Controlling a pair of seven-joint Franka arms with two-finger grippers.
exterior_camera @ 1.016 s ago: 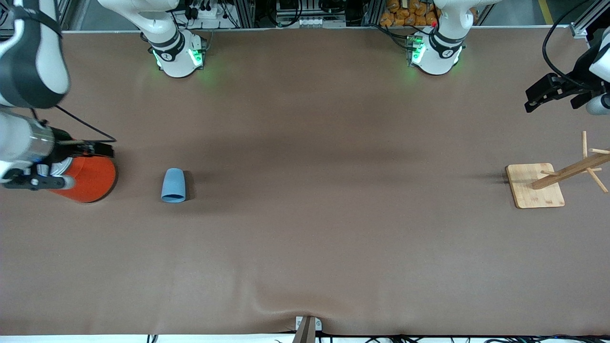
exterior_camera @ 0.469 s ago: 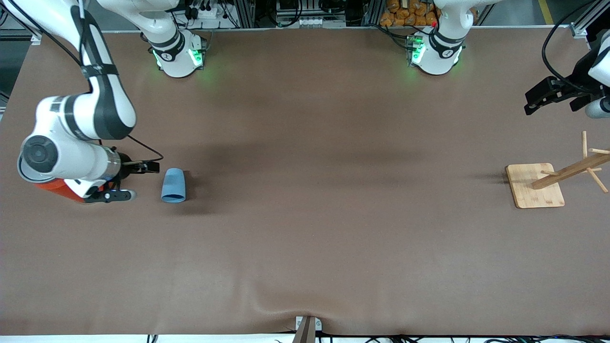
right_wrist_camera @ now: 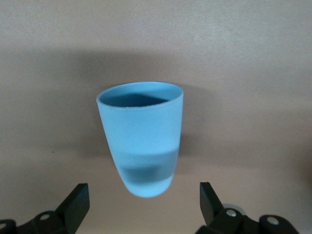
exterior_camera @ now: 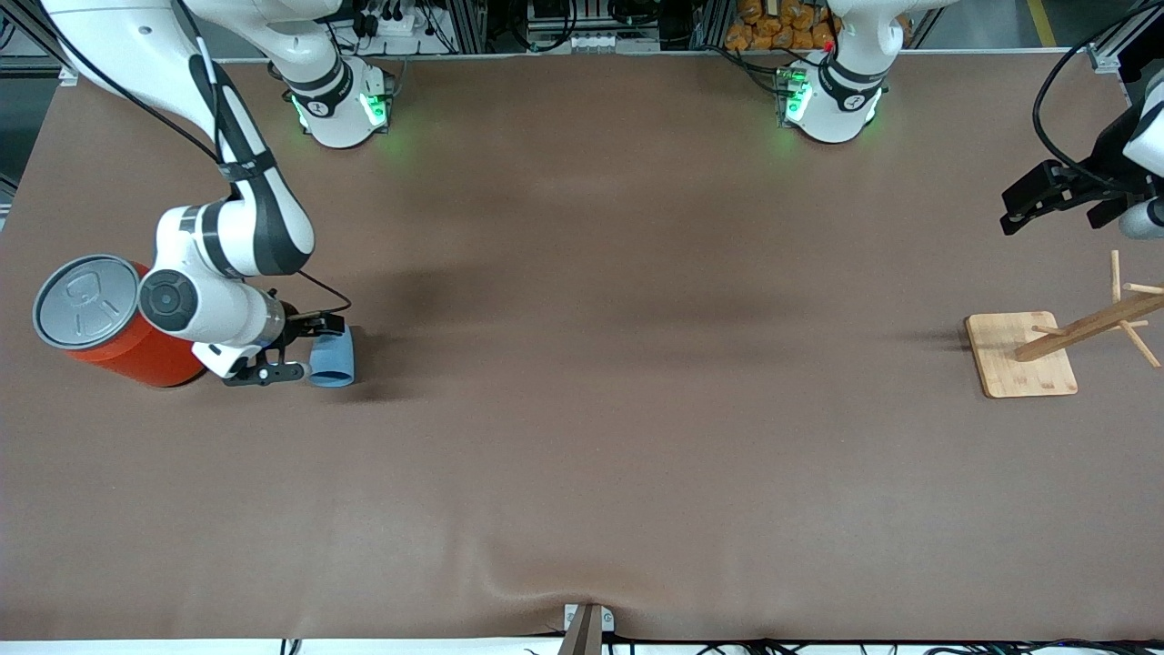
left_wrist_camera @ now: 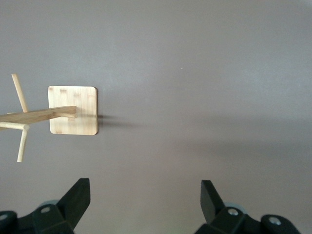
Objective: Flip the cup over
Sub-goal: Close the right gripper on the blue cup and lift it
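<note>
- Over the last second the right hand (exterior_camera: 305, 350) has swung away from the orange can (exterior_camera: 127, 332) and closed in on the cup (exterior_camera: 333, 357); the can's grey lid, hidden under the arm a second ago, is now uncovered.
- That hand is spread wide and grasps nothing: in the right wrist view its two fingers (right_wrist_camera: 78, 200) stand apart on either side of the cup's (right_wrist_camera: 144, 139) narrow end, with no contact showing.
- The cup has not shifted. It lies on its side on the brown surface (exterior_camera: 582, 455), directly ahead of the right hand, on the side of the hand away from the can.
- Its long axis runs roughly from the robots' side of the surface toward the front camera. The wide open mouth points toward that camera and the closed narrow base points toward the bases, so the fingers would straddle the cup across its axis.
- My read: the approach is nearly done, the grasp comes next, and the flip itself has not begun.
- The left hand (exterior_camera: 1055, 189) waits, spread and empty, in the air near the wooden rack (exterior_camera: 1064, 341), well apart from the cup.
</note>
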